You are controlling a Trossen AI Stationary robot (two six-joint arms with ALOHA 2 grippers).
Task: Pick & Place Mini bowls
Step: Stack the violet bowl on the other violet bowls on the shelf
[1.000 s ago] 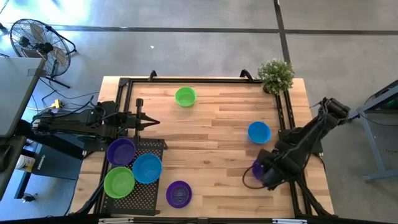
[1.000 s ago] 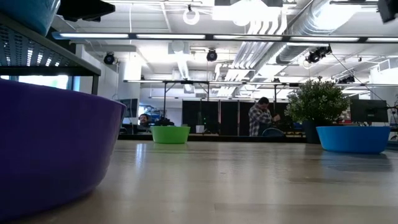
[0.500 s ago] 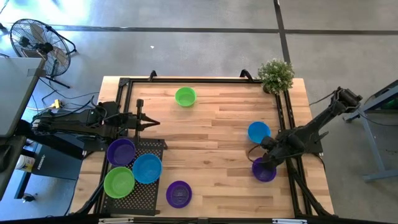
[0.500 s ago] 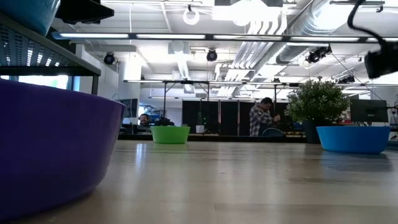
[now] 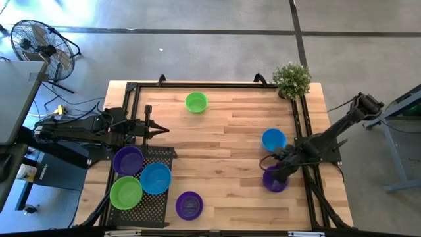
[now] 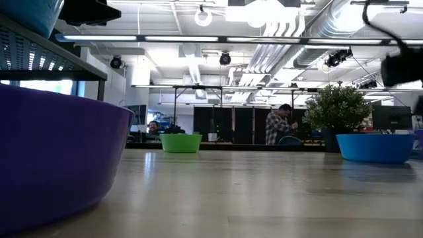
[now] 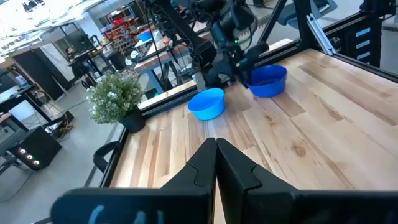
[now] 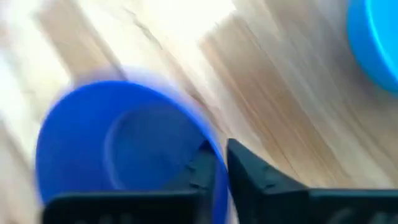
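Observation:
A purple mini bowl (image 5: 276, 182) stands on its base on the wooden table (image 5: 223, 151) near the right edge, and my right gripper (image 5: 276, 169) is shut on its rim. A blue mini bowl (image 5: 273, 139) stands just beyond it, and a green one (image 5: 196, 102) sits near the far edge. Purple (image 5: 127, 160), blue (image 5: 156, 178) and green (image 5: 125, 192) bowls rest on a black rack (image 5: 158, 207) at the near left. Another purple bowl (image 5: 189, 205) stands beside the rack. My left gripper (image 5: 164, 130) waits shut above the table's left side. My right gripper has the purple bowl's rim (image 8: 217, 180) between its two fingers, one finger (image 8: 202, 165) inside the bowl and one (image 8: 245, 171) outside. The hold is on the rim's far side (image 5: 273, 172). The fingers slant steeply down from the table's right. The bowl sits upright on the table.
A small potted plant (image 5: 291, 79) stands at the far right corner. Black frame rails (image 5: 299, 122) run along the table's right and far sides. Bare wood (image 5: 217, 145) lies between the rack and the right-hand bowls. People show in the room beyond the table (image 6: 274, 125).
My right gripper has swung from over the purple bowl's near side toward the far edge. It has come down and tipped steeply downward onto the bowl's far rim. The bowl still stands on the table.

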